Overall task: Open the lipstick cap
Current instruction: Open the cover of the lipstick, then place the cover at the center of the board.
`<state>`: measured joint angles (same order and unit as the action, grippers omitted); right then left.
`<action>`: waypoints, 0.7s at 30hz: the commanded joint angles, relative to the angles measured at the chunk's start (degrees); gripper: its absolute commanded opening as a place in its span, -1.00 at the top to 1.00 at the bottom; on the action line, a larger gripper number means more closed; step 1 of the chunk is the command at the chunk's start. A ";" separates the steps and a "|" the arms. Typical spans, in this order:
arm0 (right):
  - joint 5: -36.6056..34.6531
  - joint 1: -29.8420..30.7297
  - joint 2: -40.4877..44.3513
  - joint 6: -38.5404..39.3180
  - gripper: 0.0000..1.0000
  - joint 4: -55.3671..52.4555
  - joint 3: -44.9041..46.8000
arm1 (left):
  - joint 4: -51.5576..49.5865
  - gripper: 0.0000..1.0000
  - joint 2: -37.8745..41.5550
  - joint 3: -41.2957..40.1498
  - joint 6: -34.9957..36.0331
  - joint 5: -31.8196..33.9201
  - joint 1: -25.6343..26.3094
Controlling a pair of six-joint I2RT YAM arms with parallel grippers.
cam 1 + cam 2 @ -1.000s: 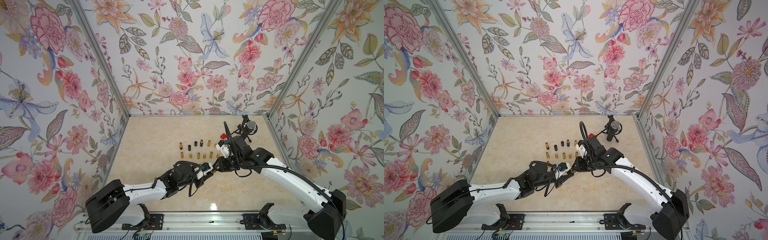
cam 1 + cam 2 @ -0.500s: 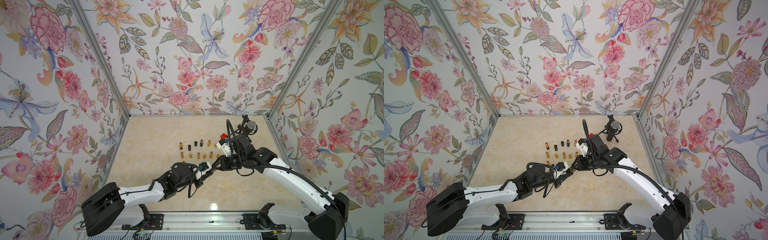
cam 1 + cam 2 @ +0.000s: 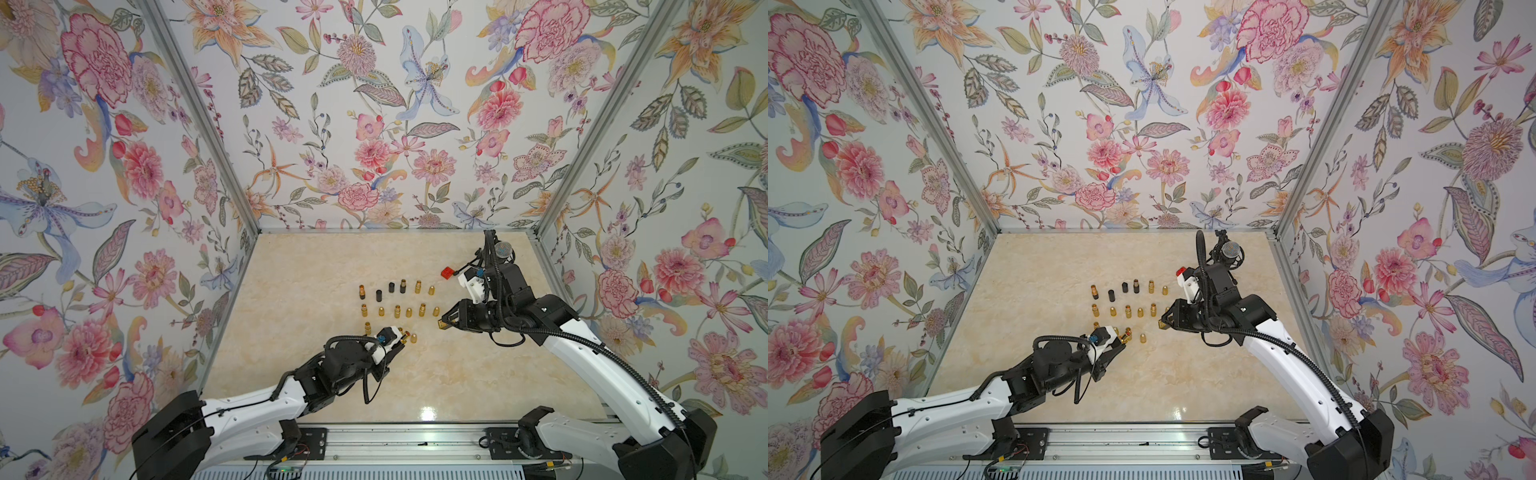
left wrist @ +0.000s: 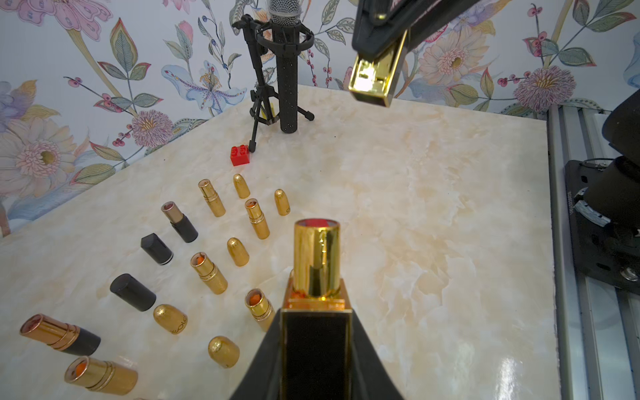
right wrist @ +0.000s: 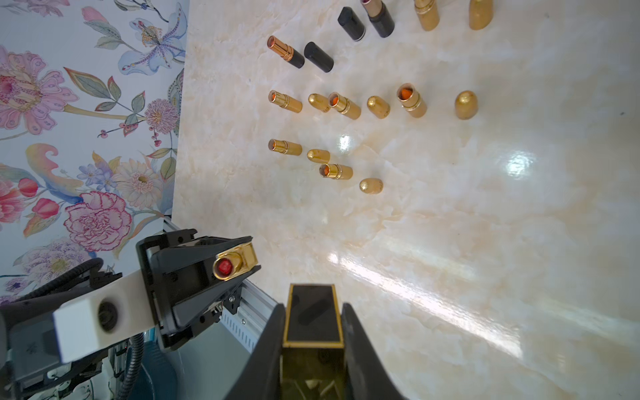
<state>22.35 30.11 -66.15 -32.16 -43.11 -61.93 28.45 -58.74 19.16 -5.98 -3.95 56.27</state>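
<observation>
In both top views, the left gripper [image 3: 398, 336] is clamping the lipstick [image 3: 403, 331] over the middle of the worktop [image 3: 478, 374]. In the left wrist view, the cap [image 4: 375, 78] is hanging apart from it. In the right wrist view, the right gripper [image 5: 313, 311] is pinching the cap.

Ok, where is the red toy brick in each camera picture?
Top view: red brick just left of the microphone.
Top view: same spot, partly hidden by the right arm.
Left wrist: the brick sits by the microphone stand's foot.
Right wrist: not in it.
Shared landmark: the microphone, though the right wrist misses it too.
</observation>
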 commanded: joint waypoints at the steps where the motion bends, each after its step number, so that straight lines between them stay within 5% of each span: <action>1: -7.16 -0.14 -2.63 0.69 0.47 -1.76 3.06 | 1.06 0.60 2.25 -1.03 -2.02 2.22 -0.38; 9: -25.25 4.82 -11.71 -0.49 0.47 0.00 5.69 | 4.69 0.60 3.78 -2.52 -4.10 4.21 -0.46; 21: -27.34 9.13 -21.72 -2.63 0.47 9.84 8.79 | 8.40 0.60 4.40 -3.75 -5.58 6.18 -0.52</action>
<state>-3.33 37.95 -86.48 -33.32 -36.05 -53.54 34.09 -55.42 16.34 -10.17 0.62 56.21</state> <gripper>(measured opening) 0.269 0.268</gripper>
